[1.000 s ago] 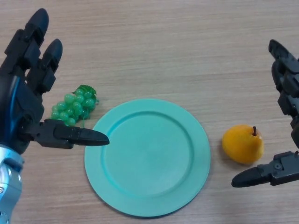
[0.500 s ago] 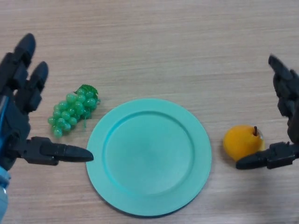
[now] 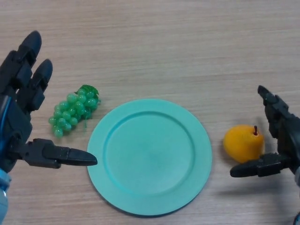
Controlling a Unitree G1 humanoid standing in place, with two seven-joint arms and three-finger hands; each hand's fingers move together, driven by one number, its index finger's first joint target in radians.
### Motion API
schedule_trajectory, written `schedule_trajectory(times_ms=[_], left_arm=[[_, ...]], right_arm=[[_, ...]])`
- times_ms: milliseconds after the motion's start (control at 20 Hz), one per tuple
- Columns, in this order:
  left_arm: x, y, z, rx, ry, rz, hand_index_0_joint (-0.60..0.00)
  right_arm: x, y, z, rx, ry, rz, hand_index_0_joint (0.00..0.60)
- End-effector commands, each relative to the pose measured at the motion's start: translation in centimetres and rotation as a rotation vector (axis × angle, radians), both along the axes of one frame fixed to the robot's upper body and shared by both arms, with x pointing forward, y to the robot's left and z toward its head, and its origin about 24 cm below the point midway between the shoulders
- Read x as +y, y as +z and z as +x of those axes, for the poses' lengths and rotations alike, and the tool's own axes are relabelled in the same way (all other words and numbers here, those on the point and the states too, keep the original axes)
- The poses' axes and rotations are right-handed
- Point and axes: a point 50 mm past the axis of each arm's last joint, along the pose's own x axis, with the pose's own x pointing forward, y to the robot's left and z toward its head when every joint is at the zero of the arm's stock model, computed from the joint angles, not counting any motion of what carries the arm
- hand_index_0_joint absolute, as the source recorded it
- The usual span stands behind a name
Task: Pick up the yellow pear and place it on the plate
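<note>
The yellow pear (image 3: 242,143) lies on the wooden table, just right of the teal plate (image 3: 149,157). My right hand (image 3: 281,136) is open beside the pear, fingers behind and to its right, thumb just below it in front. It does not hold the pear. My left hand (image 3: 21,117) is open at the left edge, thumb pointing toward the plate's left rim.
A bunch of green grapes (image 3: 73,109) lies left of the plate, between my left hand's fingers and thumb. The wooden table (image 3: 154,47) stretches beyond the plate.
My right hand has moved left and closer around the pear, its fingers now nearer the fruit. My left hand drew back slightly from the grapes.
</note>
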Motion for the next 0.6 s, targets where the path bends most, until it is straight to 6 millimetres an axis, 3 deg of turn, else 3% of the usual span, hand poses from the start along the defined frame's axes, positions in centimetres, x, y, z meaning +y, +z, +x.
schedule_trajectory(times_ms=[50,100,150,200,400,600], left_arm=[[0.3,3.1,-0.9,-0.191,0.002,0.019,0.000],[0.3,3.0,-0.9,-0.187,-0.003,0.022,0.000],[0.2,2.9,-0.9,-0.181,-0.008,0.027,0.000],[0.2,2.8,-0.8,-0.172,-0.004,0.018,0.000],[-0.2,3.1,-1.0,-0.184,0.000,0.014,0.000],[0.2,3.2,-1.3,-0.200,0.016,-0.003,0.000]], right_arm=[[-0.8,4.1,1.2,-0.258,-0.031,-0.020,0.250],[-1.0,4.0,1.3,-0.268,-0.057,-0.038,0.349],[-1.3,3.7,1.6,-0.286,-0.100,-0.074,0.499],[-1.4,3.2,1.7,-0.291,-0.132,-0.122,0.582],[-0.5,2.0,1.2,-0.199,-0.069,-0.184,0.600],[0.5,4.5,0.6,-0.242,-0.043,-0.222,0.600]])
